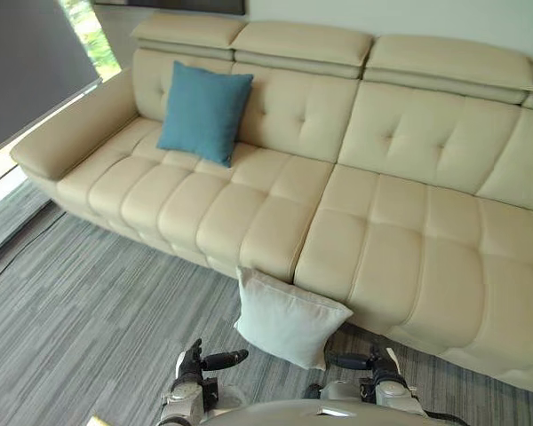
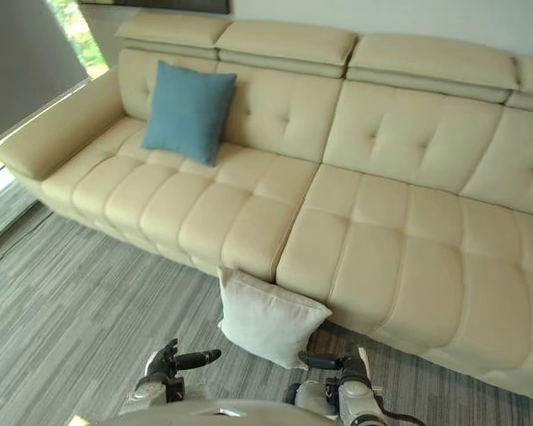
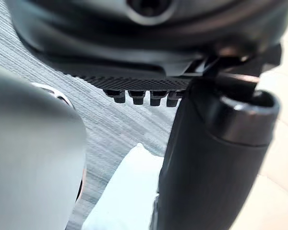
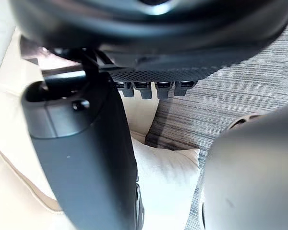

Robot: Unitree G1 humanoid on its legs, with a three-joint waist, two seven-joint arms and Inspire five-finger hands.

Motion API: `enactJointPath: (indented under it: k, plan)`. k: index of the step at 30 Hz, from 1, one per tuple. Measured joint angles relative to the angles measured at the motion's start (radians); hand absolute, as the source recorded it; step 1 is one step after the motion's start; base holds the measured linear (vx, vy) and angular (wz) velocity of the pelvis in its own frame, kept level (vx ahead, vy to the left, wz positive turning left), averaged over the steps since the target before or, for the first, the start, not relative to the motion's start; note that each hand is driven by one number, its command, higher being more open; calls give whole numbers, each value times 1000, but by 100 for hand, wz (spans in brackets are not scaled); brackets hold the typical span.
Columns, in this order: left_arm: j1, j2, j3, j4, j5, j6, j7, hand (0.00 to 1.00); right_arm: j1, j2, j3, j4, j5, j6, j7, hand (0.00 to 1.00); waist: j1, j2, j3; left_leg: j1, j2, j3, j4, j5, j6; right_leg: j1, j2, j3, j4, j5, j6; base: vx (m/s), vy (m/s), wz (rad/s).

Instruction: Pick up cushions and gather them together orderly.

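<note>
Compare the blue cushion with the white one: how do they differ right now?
The blue cushion sits on the sofa seat, propped against the backrest near its left end; the white cushion stands on the carpet, leaning on the sofa's front. The blue cushion is far from the robot; the white cushion is just ahead of the left hand and right hand. Both are square, propped up and unheld.

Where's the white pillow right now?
In the left eye view the white cushion stands on the grey carpet, leaning against the front of the beige sofa, just beyond the left hand and right hand.
</note>
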Motion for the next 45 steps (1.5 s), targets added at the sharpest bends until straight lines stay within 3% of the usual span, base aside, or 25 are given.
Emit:
enactJointPath:
  k: [1, 2, 5, 8, 15, 18, 23, 27, 34, 39, 40, 41, 42, 45]
  plan:
    - [0, 0, 0, 0, 0, -1, 0, 100, 1, 0, 0, 0, 0, 0, -1, 100, -1, 1, 0, -3, -6, -22, -29, 7, 5, -4, 0, 17, 15, -7, 11, 19, 162, -80]
    - [1, -4, 0, 2, -1, 0, 1, 100, 4, -5, 4, -2, 0, -1, -2, 100, 1, 12, -7, -12, -7, -43, -67, 87, -1, -20, 5, 49, 54, -23, 38, 39, 265, -78]
    - [5, 19, -1, 15, 5, 1, -1, 100, 26, 11, 19, -6, -1, 1, -1, 100, -2, -19, -42, 25, -36, 38, -96, 68, 16, -34, -23, 118, 42, -14, 77, 94, 254, -63]
    - [4, 24, -2, 27, 15, 3, -2, 100, 28, 17, 19, -5, -1, 2, -2, 100, -5, -27, -46, 58, -56, 76, -133, 71, 21, -35, -30, 152, 31, -9, 87, 97, 108, -35]
    - [-12, 10, -61, 41, 60, 2, -20, 100, 11, -9, 21, -5, -1, -1, -4, 100, -12, 9, -37, 82, -72, 101, -167, 76, 28, -61, -47, 155, 84, -23, 104, 61, -4, -7]
    - [-58, 22, -71, 29, 41, 2, -1, 100, -33, -11, 21, -2, 0, -1, -11, 100, -12, -5, 16, -17, -73, 76, -84, 75, 28, -149, -65, 138, 165, -41, 98, -78, -98, 24]
    - [-217, 46, -86, -32, -89, 0, 60, 100, -191, -27, 17, -34, 75, 0, -57, 100, -1, -21, 174, -369, -18, 21, 174, 25, 27, -444, -48, 116, 333, -65, 62, -235, -106, 13]
    - [-357, 84, -36, -84, -141, -1, 98, 100, -316, -55, -19, -68, 128, -1, -99, 100, -5, -29, 256, -608, 5, -21, 319, 14, 36, -656, -46, 107, 446, -70, 51, -253, -34, 8]
    - [-609, 152, 61, -107, -178, -5, 139, 100, -581, -59, -59, -78, 236, -2, -159, 100, -14, -34, 320, -900, 13, -51, 419, 55, 42, -939, -51, 103, 542, -33, 18, -154, 14, 6]
    - [-793, 157, 12, -122, -196, -7, 146, 100, -792, -47, -58, -108, 287, -8, -185, 100, -16, -34, 336, -1077, 11, -67, 465, 77, 44, -1114, -58, 99, 597, -21, 11, -64, 29, 7]
    - [-805, 157, -2, -128, -198, -7, 147, 100, -807, -45, -58, -113, 295, -9, -188, 0, -17, -33, 339, -1089, 10, -69, 468, 79, 43, -1124, -59, 98, 601, -21, 11, -13, 20, 12]
    - [-833, 154, -29, -141, -199, -8, 149, 100, -844, -38, -58, -118, 312, -13, -199, 0, -18, -34, 343, -1118, 9, -77, 477, 82, 41, -1150, -60, 93, 609, -20, 10, -10, 17, 9]
    - [-849, 151, -46, -147, -199, -8, 152, 0, -858, -35, -58, -120, 313, -14, -206, 0, -19, -33, 344, -1133, 8, -81, 480, 84, 40, -1162, -61, 91, 613, -20, 10, -11, 19, 12]
    - [-892, 126, -94, -179, -214, -9, 171, 0, -888, -21, -58, -135, 314, -29, -233, 0, -24, -33, 345, -1175, -4, -84, 481, 96, 42, -1209, -77, 89, 631, -21, 10, -7, 21, 16]
